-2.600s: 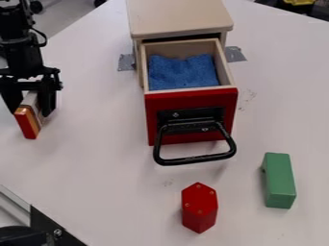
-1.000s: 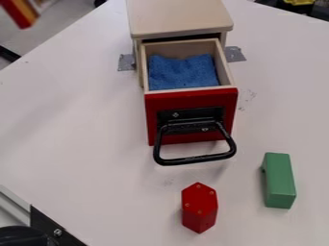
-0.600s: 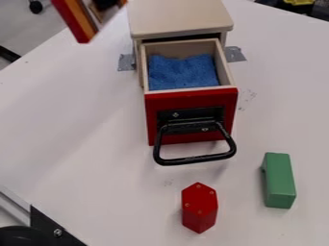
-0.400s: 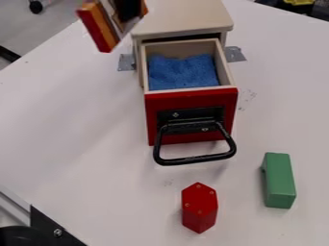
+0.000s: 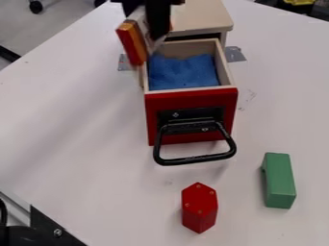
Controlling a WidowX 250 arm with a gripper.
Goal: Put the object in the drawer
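At the top, left of centre, the black gripper (image 5: pixel 146 26) hangs over the back left corner of the open drawer. It is shut on a small box-like object (image 5: pixel 133 43) with red, orange and whitish sides, held tilted above the drawer's left wall. The drawer (image 5: pixel 191 101) stands pulled out toward the camera, with a red front and a black handle. Inside it lies a blue cloth (image 5: pixel 183 73). The gripper covers part of the cabinet top (image 5: pixel 202 17).
A red hexagonal block (image 5: pixel 199 207) stands in front of the drawer. To its right is a green block (image 5: pixel 279 180). Grey tape (image 5: pixel 235 54) sits beside the cabinet, and a metal rail with a black bracket (image 5: pixel 54 231) crosses the lower left corner.
From the left side of the table, the gripper has gone up out of view, then come rightward and down to the drawer's back left corner with the object. The drawer and blocks have not moved.
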